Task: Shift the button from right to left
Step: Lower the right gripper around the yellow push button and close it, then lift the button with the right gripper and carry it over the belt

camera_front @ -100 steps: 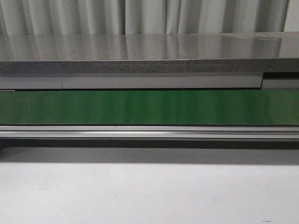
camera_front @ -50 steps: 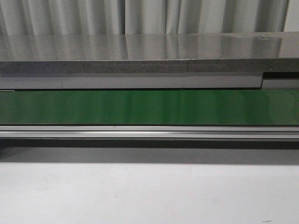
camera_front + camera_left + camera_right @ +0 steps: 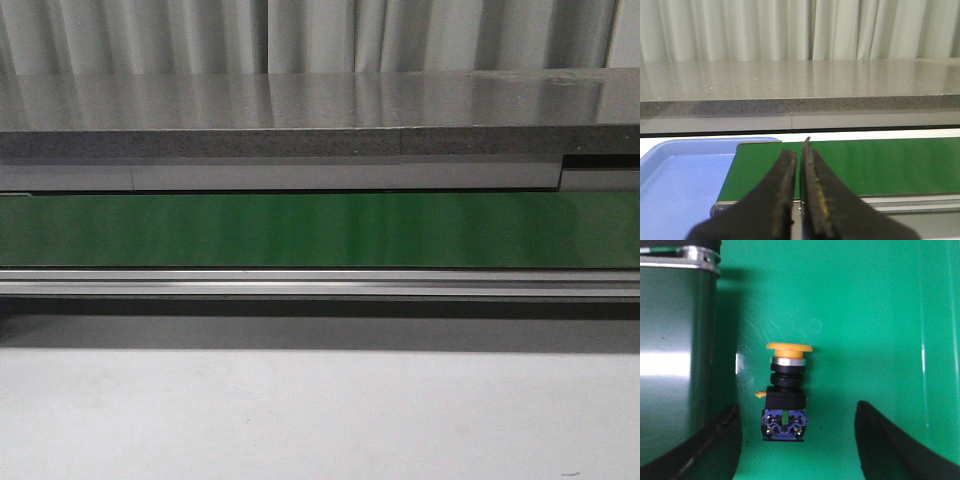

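Button (image 3: pixel 785 392): lying sideways on green belt (image 3: pixel 865 315), between wide-spread right jaws, untouched. Left jaws nearly closed, empty. Risk: rounded head rolling or slipping during pinch.

1. We see pale pleated curtains (image 3: pixel 320 35) closing off the back of the room.
2. Before them runs a grey speckled counter (image 3: pixel 300 105) (its top glossy, mirroring the curtain folds).
3. Nearest us lies a plain white surface (image 3: pixel 320 415), evenly lit.
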Controlling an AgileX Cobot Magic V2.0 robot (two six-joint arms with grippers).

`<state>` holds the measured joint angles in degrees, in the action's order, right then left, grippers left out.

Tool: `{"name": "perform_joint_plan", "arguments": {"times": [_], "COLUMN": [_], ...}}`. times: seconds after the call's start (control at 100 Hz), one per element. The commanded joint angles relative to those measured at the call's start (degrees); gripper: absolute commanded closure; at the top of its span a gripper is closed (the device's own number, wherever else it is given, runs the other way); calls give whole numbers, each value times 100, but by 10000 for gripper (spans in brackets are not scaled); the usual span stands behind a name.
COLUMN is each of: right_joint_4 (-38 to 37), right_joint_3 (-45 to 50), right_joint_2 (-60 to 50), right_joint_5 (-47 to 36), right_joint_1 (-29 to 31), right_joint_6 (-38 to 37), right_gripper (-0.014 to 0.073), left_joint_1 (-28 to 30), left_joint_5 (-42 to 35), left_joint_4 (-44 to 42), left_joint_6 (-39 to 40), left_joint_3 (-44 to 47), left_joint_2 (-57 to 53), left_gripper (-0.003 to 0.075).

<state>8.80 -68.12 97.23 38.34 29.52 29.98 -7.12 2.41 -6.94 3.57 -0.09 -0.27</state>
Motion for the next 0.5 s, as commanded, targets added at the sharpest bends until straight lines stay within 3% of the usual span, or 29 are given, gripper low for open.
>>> {"name": "perform_joint_plan", "arguments": {"times": [0.0, 0.49], "right_joint_4": [44, 108], "right_joint_3": [-187, -202], "right_joint_2": [2, 818], "right_joint_5": [-215, -250], "right_joint_1": [46, 92], "right_joint_6": [208, 564], "right_gripper": [137, 137], "left_joint_1": [-31, -31], "left_joint_5": [-456, -456], "left_joint_4": [8, 8], "left_joint_6": [23, 23], "left_joint_3": [234, 234], "left_joint_2": [-208, -208], "left_gripper": [715, 715]}}
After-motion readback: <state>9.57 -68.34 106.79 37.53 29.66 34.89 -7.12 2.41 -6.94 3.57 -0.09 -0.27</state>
